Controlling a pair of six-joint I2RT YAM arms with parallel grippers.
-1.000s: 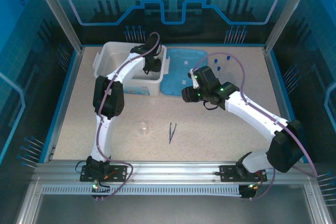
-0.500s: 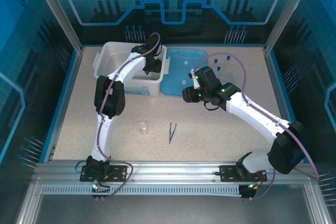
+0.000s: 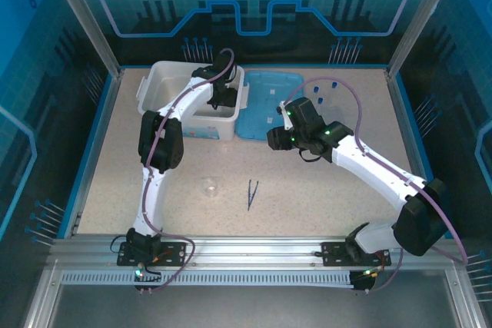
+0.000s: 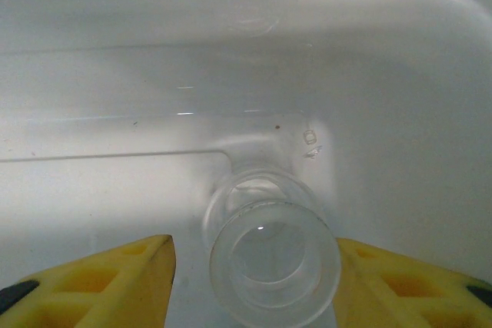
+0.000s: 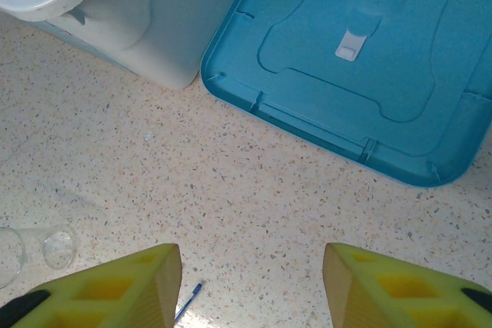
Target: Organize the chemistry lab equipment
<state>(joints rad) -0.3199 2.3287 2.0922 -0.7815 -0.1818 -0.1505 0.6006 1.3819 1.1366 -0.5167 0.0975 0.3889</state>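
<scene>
Speckled tabletop (image 3: 307, 190) within blue panels (image 3: 254, 5); left fingers (image 4: 115, 282) and right fingers (image 5: 115, 286) stand apart.

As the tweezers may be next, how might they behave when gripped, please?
The tweezers look thin, so probably light. They lie flat on the table, so getting under them may be hard. Their slim legs might flex or slip.
</scene>
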